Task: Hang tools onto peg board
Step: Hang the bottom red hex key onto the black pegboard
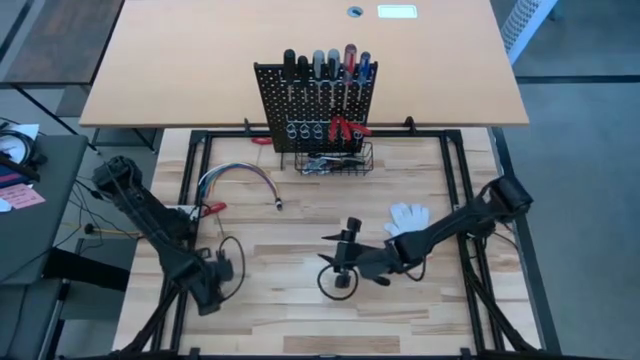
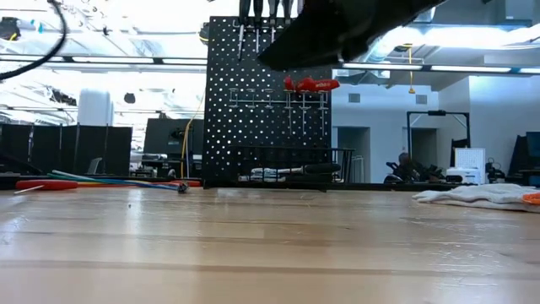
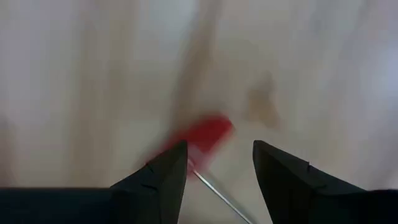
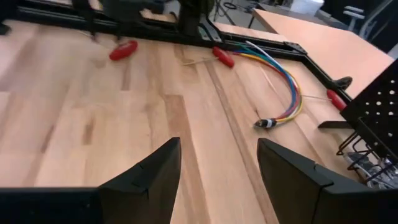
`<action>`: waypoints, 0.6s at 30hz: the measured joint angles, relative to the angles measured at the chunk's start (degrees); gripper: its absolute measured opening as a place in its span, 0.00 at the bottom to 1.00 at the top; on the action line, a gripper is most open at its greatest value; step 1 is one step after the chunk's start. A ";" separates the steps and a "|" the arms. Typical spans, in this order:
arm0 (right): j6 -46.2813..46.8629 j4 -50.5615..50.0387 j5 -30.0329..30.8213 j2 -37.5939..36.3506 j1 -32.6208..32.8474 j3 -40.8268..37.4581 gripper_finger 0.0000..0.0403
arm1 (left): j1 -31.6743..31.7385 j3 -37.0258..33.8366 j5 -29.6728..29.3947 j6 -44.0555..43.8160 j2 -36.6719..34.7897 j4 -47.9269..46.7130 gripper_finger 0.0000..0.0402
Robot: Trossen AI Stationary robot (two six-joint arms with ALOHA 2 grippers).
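The black peg board (image 1: 318, 100) stands upright at the table's far middle. Several screwdrivers (image 1: 325, 65) stick up from its top, red pliers (image 1: 348, 127) hang on it, and metal tools lie in the wire basket (image 1: 335, 160) at its base. A red-handled screwdriver (image 3: 202, 138) lies on the table under my left gripper (image 3: 219, 149), which is open at the near left with a finger on either side of the thin shaft. My right gripper (image 4: 217, 146) hangs open above the table's near middle (image 1: 338, 262), holding nothing.
A bundle of coloured cables (image 1: 240, 180) lies left of the basket, with another red-handled tool (image 1: 213, 208) at its near-left end. A third red handle (image 1: 260, 141) lies beside the peg board's left foot. A white glove (image 1: 408, 217) lies at the right.
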 joint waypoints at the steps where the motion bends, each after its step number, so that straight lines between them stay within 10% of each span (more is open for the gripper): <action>1: -0.48 0.53 0.09 0.73 -0.21 0.00 0.54 | -0.69 0.00 1.75 -2.17 0.00 0.42 0.44; 18: -1.03 3.41 -1.25 1.29 -1.26 0.07 0.54 | -3.09 -7.42 5.44 -20.73 -0.39 3.38 0.43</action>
